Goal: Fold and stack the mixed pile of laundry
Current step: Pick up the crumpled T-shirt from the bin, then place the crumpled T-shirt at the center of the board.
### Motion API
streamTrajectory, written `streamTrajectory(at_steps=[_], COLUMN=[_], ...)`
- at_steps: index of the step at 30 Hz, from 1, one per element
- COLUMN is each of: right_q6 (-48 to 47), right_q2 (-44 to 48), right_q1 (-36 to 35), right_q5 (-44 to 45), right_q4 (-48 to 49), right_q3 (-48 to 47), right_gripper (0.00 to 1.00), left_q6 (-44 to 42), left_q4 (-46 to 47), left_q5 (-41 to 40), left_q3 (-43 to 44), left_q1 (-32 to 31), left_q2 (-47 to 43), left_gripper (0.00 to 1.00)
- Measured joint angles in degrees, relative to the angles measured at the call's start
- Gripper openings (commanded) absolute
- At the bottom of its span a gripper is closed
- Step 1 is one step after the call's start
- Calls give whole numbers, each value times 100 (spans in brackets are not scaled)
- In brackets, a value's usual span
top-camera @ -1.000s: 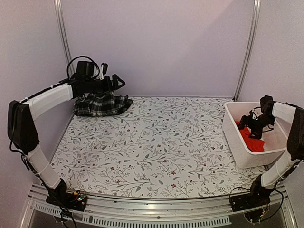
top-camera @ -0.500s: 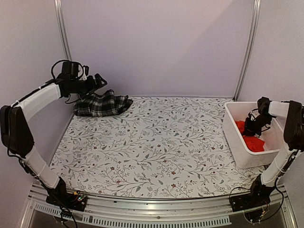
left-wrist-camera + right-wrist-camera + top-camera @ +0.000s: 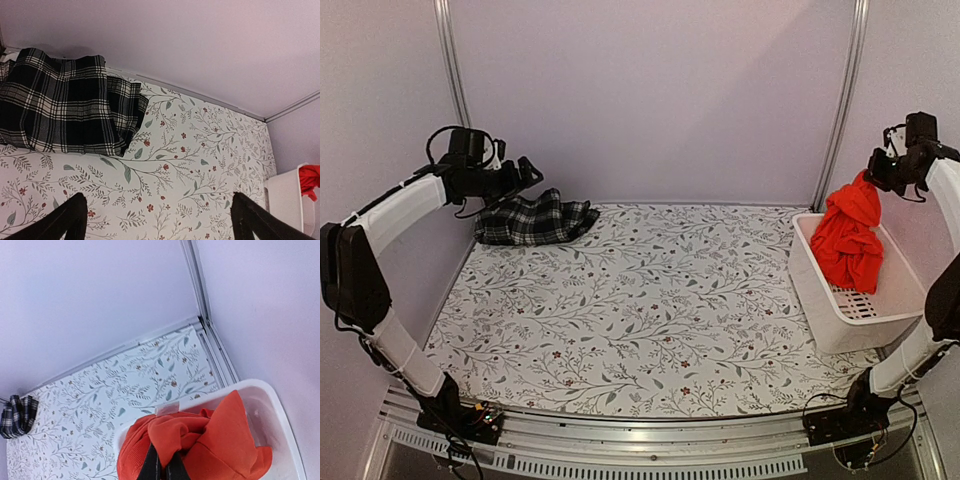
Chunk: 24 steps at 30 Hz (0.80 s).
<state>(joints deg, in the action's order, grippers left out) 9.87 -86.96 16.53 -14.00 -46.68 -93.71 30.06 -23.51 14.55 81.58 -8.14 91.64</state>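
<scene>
Right tool (image 3: 872,175) of mine is pinched shut on a bunched top fold of the red shirt (image 3: 848,240), which hangs from it at the right edge of the frame, its lower end down inside the white basket (image 3: 835,330). My left tool (image 3: 528,172) gapes wide and holds nothing, hovering high up near the plaid garment (image 3: 535,221) heaped at the upper left of the worktop (image 3: 650,300). I judge this the fetching step: getting the shirt out of the basket. Next I'd need to lift it over the basket wall, carry it left to the middle of the worktop, and spread it flat for folding
</scene>
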Motion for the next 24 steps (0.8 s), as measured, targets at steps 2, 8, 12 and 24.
streamTrajectory(at_steps=[2, 8, 12, 24], right_q6=[48, 221, 417, 1558], right_q2=[149, 81, -358, -1368], right_q1=[-46, -946, -2221, -4548], right_q5=[-179, -776, -1196, -2686], right_q4=[-9, 168, 516, 2441], right_q3=[-492, -2208, -3475, -3777], right_gripper=[0, 0, 0, 11], left_q6=[2, 15, 17, 11], left_q4=[2, 13, 11, -138], left_q5=[22, 107, 122, -136], left_q3=[28, 107, 107, -17], left_q1=[0, -2, -13, -17], left_q2=[9, 63, 63, -304], left_gripper=[100, 100, 100, 100])
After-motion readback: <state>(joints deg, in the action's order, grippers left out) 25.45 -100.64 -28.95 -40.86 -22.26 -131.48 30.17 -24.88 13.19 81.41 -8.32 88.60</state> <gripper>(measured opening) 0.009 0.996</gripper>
